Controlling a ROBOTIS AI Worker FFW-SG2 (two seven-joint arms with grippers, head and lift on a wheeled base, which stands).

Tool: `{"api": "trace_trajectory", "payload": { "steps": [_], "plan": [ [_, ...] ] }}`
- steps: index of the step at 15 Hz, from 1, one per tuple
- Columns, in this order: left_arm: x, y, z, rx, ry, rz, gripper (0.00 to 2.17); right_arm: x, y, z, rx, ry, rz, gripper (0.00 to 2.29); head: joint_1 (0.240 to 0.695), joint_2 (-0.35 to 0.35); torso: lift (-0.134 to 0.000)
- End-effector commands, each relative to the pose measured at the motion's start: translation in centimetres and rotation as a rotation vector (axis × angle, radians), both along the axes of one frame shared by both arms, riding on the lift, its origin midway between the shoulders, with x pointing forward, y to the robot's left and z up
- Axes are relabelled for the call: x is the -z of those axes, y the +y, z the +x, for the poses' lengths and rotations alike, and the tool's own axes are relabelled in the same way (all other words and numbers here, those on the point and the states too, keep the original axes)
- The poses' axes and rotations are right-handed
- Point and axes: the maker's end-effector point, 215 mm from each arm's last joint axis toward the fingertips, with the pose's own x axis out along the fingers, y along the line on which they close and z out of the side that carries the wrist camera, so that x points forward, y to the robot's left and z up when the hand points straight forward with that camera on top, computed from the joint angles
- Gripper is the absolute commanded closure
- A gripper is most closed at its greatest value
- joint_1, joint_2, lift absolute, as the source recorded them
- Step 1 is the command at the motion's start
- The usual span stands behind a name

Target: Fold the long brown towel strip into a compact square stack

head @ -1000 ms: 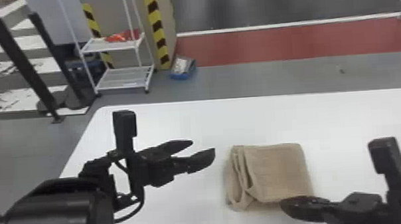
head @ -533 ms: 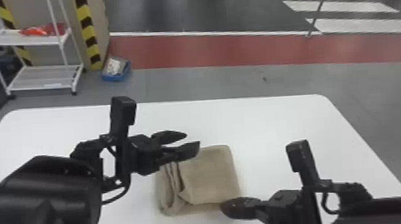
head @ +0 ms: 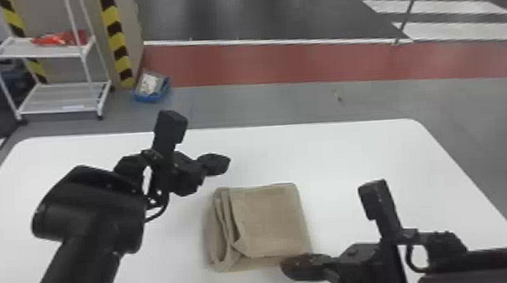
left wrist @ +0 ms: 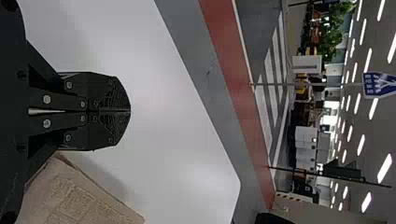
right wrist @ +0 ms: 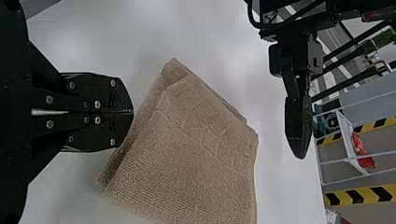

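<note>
One brown towel strip (head: pixel 270 222), folded into a thick, roughly square packet, lying flat on the white table (head: pixel 350 154), near side, just about the middle! Layers bunched and slightly gaping along the left edge, a loose fold at the near left corner, a smooth top across to the right.

Right at the near right corner, the right tool (head: pixel 287 268): closed, with both fingers pressed together from root to tip. Touching the cloth or just above, hard to tell which. Over in the right wrist view, a woven pattern across the towel, plain to see beyond those closed fingers.

And off the far left corner, the left tool (head: pixel 224 162), held out over the table and apart from the towel. Closed as well, fingertips meeting in the left wrist view, with a corner of cloth close by.

Out past the table's far edge, on to the grey floor (head: pixel 263 104): a blue tray (head: pixel 151 97) on the left, beside a pillar (head: pixel 132 37) with yellow and black stripes. Farther left, a white rack (head: pixel 65 98) with red material (head: pixel 61 38) on the upper shelf. Beyond, a red floor band (head: pixel 260 63), then white stripes (head: pixel 446 7) at far right.
</note>
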Motion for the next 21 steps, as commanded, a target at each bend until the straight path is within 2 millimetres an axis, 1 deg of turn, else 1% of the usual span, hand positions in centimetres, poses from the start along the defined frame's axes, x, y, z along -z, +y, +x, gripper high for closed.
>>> {"api": "trace_trajectory", "payload": {
  "steps": [1,3,4,5,8,10,13,15,18,19,21],
  "plan": [
    [1.2,0.6,0.0,0.014,0.017,0.039,2.15,0.6,-0.1,1.0,0.003,0.011,-0.014,2.22,0.695,-0.114,-0.124],
    [1.5,0.6,-0.5,0.036,0.031,0.041,2.15,1.4,0.1,1.6,0.005,0.037,-0.037,2.22,0.695,-0.109,-0.124],
    [1.7,1.0,-0.7,0.042,0.045,0.045,2.15,1.7,-0.1,2.0,0.011,0.045,-0.053,2.21,0.695,-0.108,-0.124],
    [1.8,1.1,-1.0,0.057,0.055,0.045,2.15,2.3,-0.2,1.9,0.026,0.080,-0.060,2.21,0.695,-0.106,-0.124],
    [2.4,1.6,-1.9,0.098,0.082,0.059,2.15,2.7,-0.8,3.1,0.043,0.083,-0.083,2.21,0.695,-0.105,-0.124],
    [2.9,1.8,-2.7,0.128,0.110,0.067,2.15,2.8,-1.8,4.1,0.072,0.072,-0.111,2.21,0.695,-0.106,-0.124],
    [3.4,1.9,-3.8,0.164,0.142,0.066,2.15,2.3,-3.2,5.0,0.104,0.059,-0.119,2.21,0.695,-0.115,-0.124],
    [3.8,2.4,-4.5,0.168,0.183,0.047,2.15,1.6,-4.4,5.9,0.133,0.043,-0.120,2.21,0.695,-0.122,-0.124],
    [3.4,2.4,-6.1,0.184,0.226,0.023,2.15,1.5,-6.1,7.0,0.173,0.036,-0.132,2.21,0.695,-0.138,-0.124],
    [3.0,2.3,-6.7,0.199,0.229,0.014,2.15,1.6,-6.6,7.5,0.184,0.037,-0.136,2.21,0.695,-0.144,-0.124],
    [2.4,2.9,-7.9,0.219,0.257,-0.004,2.15,2.2,-7.5,8.5,0.204,0.037,-0.166,2.21,0.695,-0.155,-0.124]
  ]
}}
